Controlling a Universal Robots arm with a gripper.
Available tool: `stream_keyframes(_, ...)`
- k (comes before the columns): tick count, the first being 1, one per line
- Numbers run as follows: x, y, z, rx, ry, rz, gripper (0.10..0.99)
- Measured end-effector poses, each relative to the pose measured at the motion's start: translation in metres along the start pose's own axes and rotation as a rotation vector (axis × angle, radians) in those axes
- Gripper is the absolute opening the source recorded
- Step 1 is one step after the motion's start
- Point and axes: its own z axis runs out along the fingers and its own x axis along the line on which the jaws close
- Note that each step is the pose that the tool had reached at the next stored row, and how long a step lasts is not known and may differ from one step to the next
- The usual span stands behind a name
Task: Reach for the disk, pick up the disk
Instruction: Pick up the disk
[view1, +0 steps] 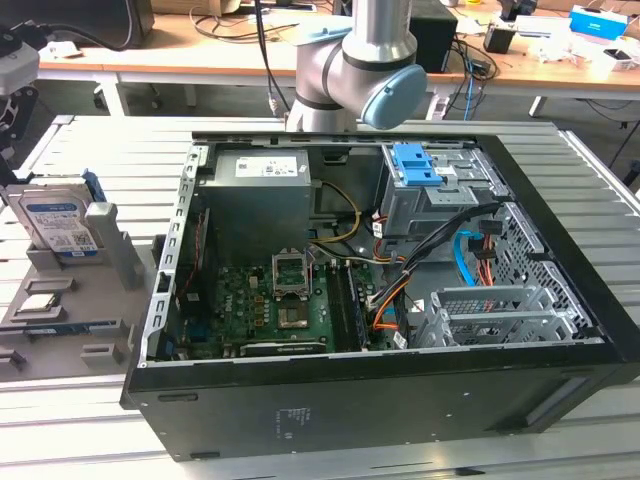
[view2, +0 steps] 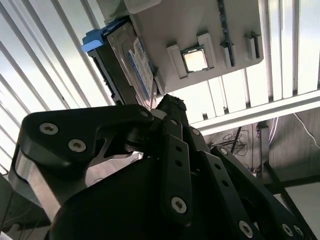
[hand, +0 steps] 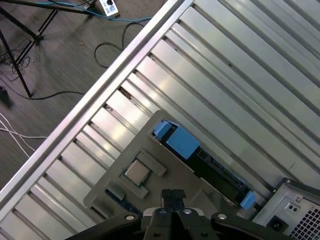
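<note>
The disk (view1: 60, 225) stands on edge in a slot of the grey holder tray (view1: 112, 262), which lies on the slatted metal desk (view1: 100, 140) at the exterior view's left, just beside the open computer case (view1: 380, 400). Its printed label faces outward and its blue rails sit along its sides. Nothing about it suggests it is lifted or gripped. In the first wrist view the pincer (hand: 173, 196) looks down on the tray (hand: 150, 150) with its two fingertips pressed together and nothing between them. The tips hang over the tray's flat part near the small square chip (hand: 137, 172), while the disk (hand: 202, 162), seen edge-on, stands just beside that line rather than under it. The second wrist view gives the same reading: the closed, empty pincer (view2: 170, 105) is near the disk (view2: 127, 62) but clearly apart from it. I judge the reach as partly made, since the wrist is over the holder. Lining up with the disk's upper edge is not yet done, and the whole of the grasp and lift remains.
</note>
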Motion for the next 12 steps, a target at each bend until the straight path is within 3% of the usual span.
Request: stream_keyframes(12, 0.0000, 0.0000, 0.0000, 0.000, 0.0031, -0.079, 0.106)
